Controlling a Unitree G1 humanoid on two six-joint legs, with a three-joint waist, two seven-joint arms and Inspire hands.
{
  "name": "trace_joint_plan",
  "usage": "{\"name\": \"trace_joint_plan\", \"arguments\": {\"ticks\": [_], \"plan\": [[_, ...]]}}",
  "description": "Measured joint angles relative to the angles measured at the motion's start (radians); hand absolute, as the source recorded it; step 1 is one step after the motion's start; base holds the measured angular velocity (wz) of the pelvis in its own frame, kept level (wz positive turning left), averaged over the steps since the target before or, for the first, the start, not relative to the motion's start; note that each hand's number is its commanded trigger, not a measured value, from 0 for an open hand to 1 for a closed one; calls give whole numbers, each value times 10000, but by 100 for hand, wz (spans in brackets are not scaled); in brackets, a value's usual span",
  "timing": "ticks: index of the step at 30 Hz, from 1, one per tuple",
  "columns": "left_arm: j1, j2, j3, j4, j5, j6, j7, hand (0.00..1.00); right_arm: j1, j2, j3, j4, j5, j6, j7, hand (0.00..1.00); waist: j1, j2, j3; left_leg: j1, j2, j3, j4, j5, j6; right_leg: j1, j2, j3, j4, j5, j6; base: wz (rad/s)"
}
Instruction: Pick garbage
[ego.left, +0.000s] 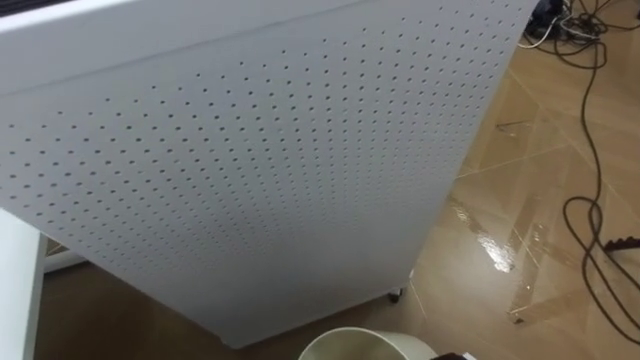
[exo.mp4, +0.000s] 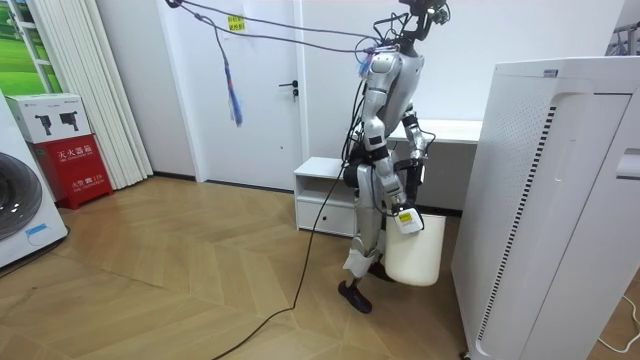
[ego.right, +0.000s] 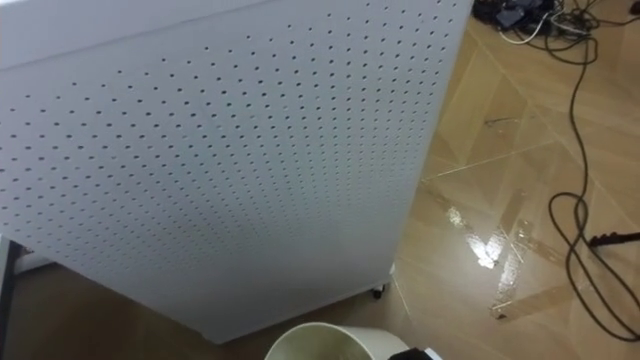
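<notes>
Right hand at the rim of the white bin, likely light, stiff plastic best held there; its grip is closed on it.

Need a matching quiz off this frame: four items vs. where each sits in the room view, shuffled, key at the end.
Things:
1. white bin
2. red box
3. washing machine
4. perforated white cabinet

Places:
a. room view's right side
b. beside the robot's legs
c. room view's left edge
d. just right of the washing machine

Pairs: 1-b, 2-d, 3-c, 4-a
</notes>
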Motion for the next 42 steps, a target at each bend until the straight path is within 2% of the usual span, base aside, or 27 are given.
{"name": "trace_joint_plan", "arguments": {"ticks": [11, 19, 24, 26, 29, 31, 32, 33, 34, 37, 39, 40, 41, 42], "plan": [[-36, 10, 12, -2, 385, 60, -172, 0, -89, -35, 6, -44, 44, 77, 8, 100, 23, 36, 19, 53, 4, -10, -106, 5, -10, 32, 5, 24, -11, 0, 0, 0], [-37, 72, 182, 47, 378, 47, -97, 0, -25, -66, 7, 261, 25, 77, 10, 100, -20, 42, 54, 521, -6, -1, -332, 17, -30, 537, 77, -32, -247, -22, 17, 2], [54, 79, 522, 397, 391, -7, 380, 0, 169, -186, -82, 341, 37, 78, -2, 100, -20, -7, 80, 687, 5, -17, -367, 16, -31, 785, 33, -207, -426, -25, 22, 6], [234, 99, 598, 412, 395, -7, 633, 0, 349, -326, -109, 335, 36, 78, 7, 100, -25, -5, 77, 769, 1, -20, -411, 15, -31, 904, 108, -222, -559, -28, 47, 2], [551, 90, 862, 675, 382, -63, 829, 0, 806, -328, -143, 368, 29, 71, 4, 100, -57, -77, 67, 1354, 1, -7, -769, 12, -38, 1426, 165, -195, -841, -11, 65, -2], [756, 81, 1112, 1021, 369, -90, 956, 0, 1166, -325, -406, 399, 96, 66, 26, 100, -117, -114, 52, 1767, -7, -22, -945, 11, -40, 1877, 167, -261, -1055, -14, 77, 0], [926, 24, 1395, 1219, 363, -92, 1109, 0, 1487, -319, -651, 401, 222, 56, 116, 100, -131, -193, -5, 2001, -19, -7, -1089, 10, -41, 2064, 167, -259, -1141, -27, 100, 0], [1090, -55, 1711, 1354, 360, -97, 1327, 0, 1729, -281, -942, 424, 347, 54, 197, 100, -149, -244, -27, 2183, -23, 18, -1150, 6, -47, 2260, 178, -263, -1284, -31, 110, 0], [1157, -84, 1794, 1422, 356, -103, 1451, 0, 1807, -268, -1063, 453, 396, 50, 240, 100, -150, -270, -34, 2287, -21, 19, -1195, 2, -53, 2372, 190, -283, -1319, -25, 119, 0], [1336, -312, 2113, 2178, 71, -297, 1867, 0, 2263, -203, -1339, 728, 819, -8, 379, 100, -239, -408, -137, 2816, -27, 19, -1504, 0, -58, 2923, 242, -338, -1666, 12, 174, 0], [1440, -347, 2170, 2614, -476, -390, 2169, 0, 2515, -111, -1534, 823, 1211, -9, 379, 100, -294, -513, -190, 3245, -27, 22, -1709, -14, -79, 3304, 275, -351, -1891, 24, 194, -2], [1454, -420, 2373, 2991, -721, -439, 2333, 0, 2647, 25, -1798, 989, 1312, -1, 379, 100, -315, -581, -249, 3514, -12, 28, -1792, -36, -113, 3597, 338, -282, -2059, 53, 215, -10], [1421, -610, 2698, 3572, -1010, -473, 2537, 0, 2829, 170, -2089, 1134, 1538, 11, 379, 100, -288, -650, -294, 3757, 2, 85, -1849, -66, -136, 3848, 390, -191, -2177, 63, 224, -12], [1414, -719, 2890, 3879, -1114, -471, 2632, 0, 2887, 214, -2170, 1194, 1644, 18, 377, 100, -280, -667, -288, 3891, 2, 120, -1908, -83, -148, 3953, 404, -158, -2203, 63, 224, -15]]}}
